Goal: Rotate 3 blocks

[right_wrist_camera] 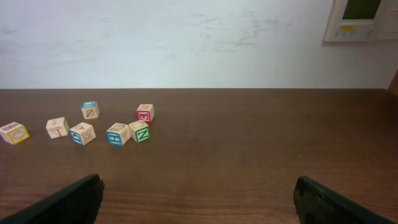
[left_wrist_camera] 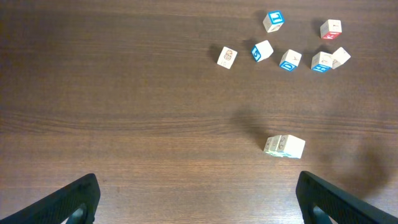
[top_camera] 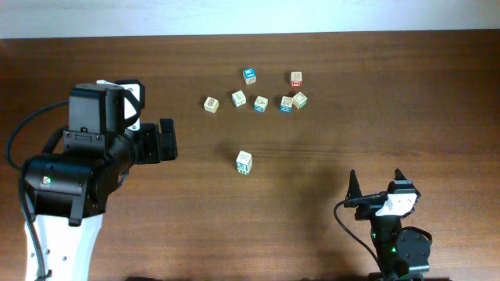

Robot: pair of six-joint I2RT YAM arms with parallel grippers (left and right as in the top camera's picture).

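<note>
Several small cream blocks lie in a loose cluster at the back of the table. Among them are a blue-topped one (top_camera: pixel 248 76), blue-edged ones (top_camera: pixel 261 104) (top_camera: pixel 287 103), a green-edged one (top_camera: pixel 299 100) and a red-printed cube (top_camera: pixel 296 78). Two stacked blocks with teal-green edging (top_camera: pixel 244 161) (left_wrist_camera: pixel 284 146) stand alone, nearer the middle. My left gripper (top_camera: pixel 172 140) (left_wrist_camera: pixel 198 186) is open and empty, well left of the lone stack. Near the front edge, my right gripper (top_camera: pixel 376 178) (right_wrist_camera: pixel 199 186) stands open and empty, far from the cluster (right_wrist_camera: pixel 117 134).
A yellow-edged cube (top_camera: pixel 211 104) (right_wrist_camera: pixel 13 132) ends the cluster on the left. The dark wooden table (top_camera: pixel 391 117) runs back to a white wall (right_wrist_camera: pixel 186 43), where a pale panel (right_wrist_camera: pixel 360 18) hangs at the upper right.
</note>
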